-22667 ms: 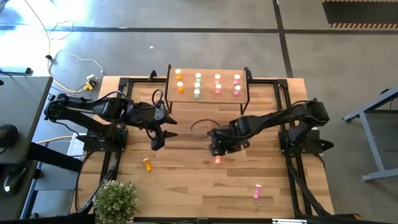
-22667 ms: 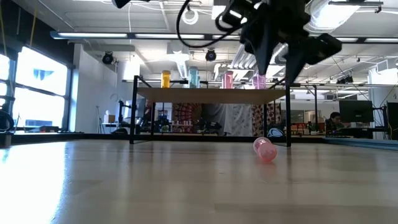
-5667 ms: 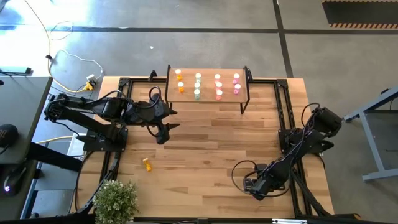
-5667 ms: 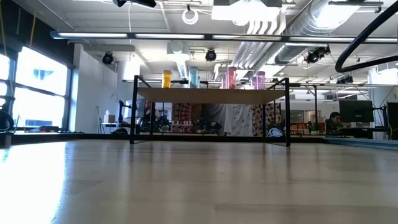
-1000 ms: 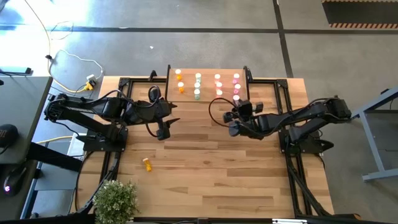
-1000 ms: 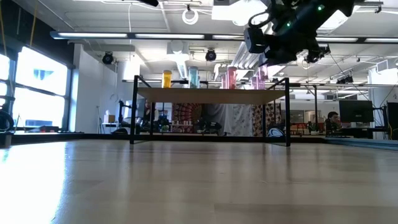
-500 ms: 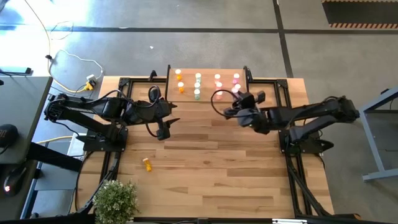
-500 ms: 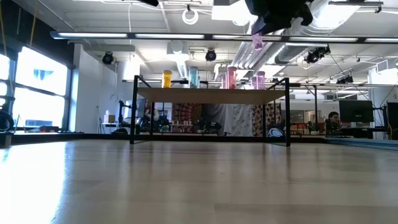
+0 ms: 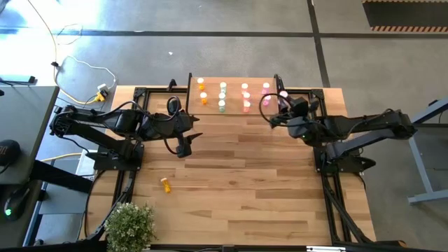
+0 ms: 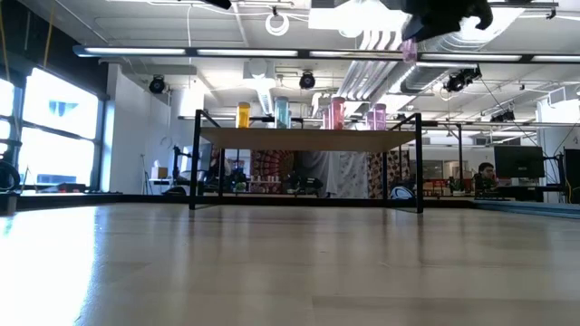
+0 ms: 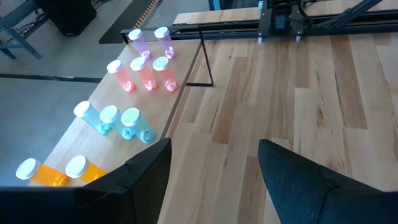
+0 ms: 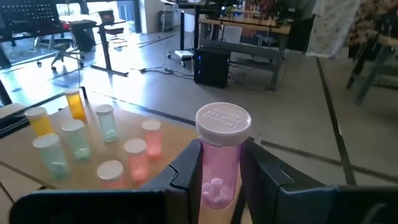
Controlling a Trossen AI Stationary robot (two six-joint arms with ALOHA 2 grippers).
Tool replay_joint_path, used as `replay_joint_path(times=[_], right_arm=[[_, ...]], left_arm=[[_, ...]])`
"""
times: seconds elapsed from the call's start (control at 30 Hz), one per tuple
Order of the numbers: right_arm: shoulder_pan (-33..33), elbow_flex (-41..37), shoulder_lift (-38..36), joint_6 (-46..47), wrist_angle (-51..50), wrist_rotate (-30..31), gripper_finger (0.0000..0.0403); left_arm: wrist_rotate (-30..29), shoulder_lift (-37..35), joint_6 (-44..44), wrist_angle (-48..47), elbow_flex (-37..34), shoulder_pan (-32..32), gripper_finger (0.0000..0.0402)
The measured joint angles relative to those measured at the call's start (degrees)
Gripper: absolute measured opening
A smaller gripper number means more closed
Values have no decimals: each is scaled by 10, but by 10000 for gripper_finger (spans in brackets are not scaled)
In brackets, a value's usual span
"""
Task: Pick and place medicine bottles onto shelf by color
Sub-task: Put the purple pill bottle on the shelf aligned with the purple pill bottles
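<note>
The shelf (image 9: 212,109) stands at the table's far edge and carries medicine bottles in rows by colour: orange (image 9: 201,91), pale green (image 9: 222,96), salmon-red (image 9: 246,96) and magenta (image 9: 266,87). My right gripper (image 9: 282,101) hovers at the shelf's right end, shut on a magenta bottle (image 12: 219,155) that hangs above shelf height (image 10: 409,50). My left gripper (image 9: 184,145) waits open over the table left of centre, nothing between its fingers (image 11: 214,163). One orange bottle (image 9: 165,185) lies on its side on the table near the left front. My right gripper pinches the magenta bottle's body (image 12: 219,167) between its two fingers (image 12: 188,169), below the pale cap (image 12: 223,122). The fingers reach in about level from the table's right side. The bottle stands upright, cap up, lifted clear of table and shelf.
A potted plant (image 9: 130,225) sits at the table's near left corner. Black frame rails (image 9: 318,105) run along the table's sides. The shelf's thin black legs (image 10: 194,163) stand on the tabletop; the wide middle of the wooden table (image 9: 238,175) lies bare.
My right gripper has carried the magenta bottle up and toward the table's far edge and right, from in front of the shelf to beside its right end. The bottle has been turned upright in the shut fingers.
</note>
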Motion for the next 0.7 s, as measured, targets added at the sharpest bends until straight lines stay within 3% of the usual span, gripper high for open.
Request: replay_joint_path(times=[0.27, 0.4, 0.7], right_arm=[[0, -93, -66, 90, 6, -3, 79], [0, -149, -88, 111, 60, -8, 79], [0, -237, -82, -16, 285, -80, 79]], left_arm=[[0, 0, 0, 1, 0, 0, 229], [0, 0, 0, 1, 0, 0, 229], [0, 0, 0, 1, 0, 0, 229]])
